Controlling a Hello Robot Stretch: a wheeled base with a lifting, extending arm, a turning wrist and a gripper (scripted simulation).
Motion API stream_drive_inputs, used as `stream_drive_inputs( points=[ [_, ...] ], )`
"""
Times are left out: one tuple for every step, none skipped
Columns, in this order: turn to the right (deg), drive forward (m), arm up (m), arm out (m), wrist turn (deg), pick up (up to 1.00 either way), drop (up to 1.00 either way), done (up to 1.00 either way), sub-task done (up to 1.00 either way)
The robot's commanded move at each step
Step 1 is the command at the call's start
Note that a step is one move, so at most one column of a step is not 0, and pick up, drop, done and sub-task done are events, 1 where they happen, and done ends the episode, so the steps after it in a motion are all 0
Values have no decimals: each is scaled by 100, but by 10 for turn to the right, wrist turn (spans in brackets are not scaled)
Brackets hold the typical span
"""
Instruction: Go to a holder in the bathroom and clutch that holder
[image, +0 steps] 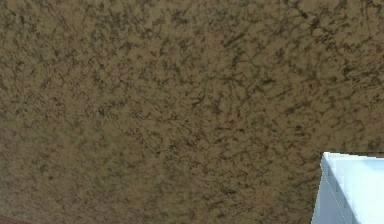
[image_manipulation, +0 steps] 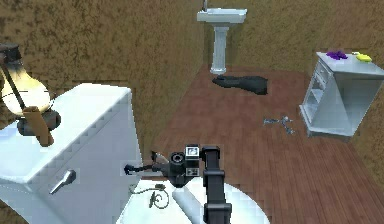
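Forward view hugs brown wall (image: 180, 100); arm side view overlooks toilet (image_manipulation: 85, 135).

I cannot tell whether my hand (image_manipulation: 138, 167) holds anything: its far end shows in front of the white toilet tank (image_manipulation: 85, 130), itself cut by the arm side view's left edge. The grey thing (image_manipulation: 279, 123) on the floor (image_manipulation: 250, 135) is too small to name, as are the purple and yellow blobs (image_manipulation: 345, 56) on the shelf unit (image_manipulation: 345, 100) that the right edge clips.

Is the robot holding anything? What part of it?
It cannot be told. The gripper has the white toilet tank behind its far end, so no hold can be made out.
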Motion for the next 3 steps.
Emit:
stream_drive_inputs(
  points=[
    [0,0,0,0,150,0,0,0,0],
    [0,0,-30,0,0,0,0,0,0],
    [0,0,0,0,0,100,0,0,0]
  ],
)
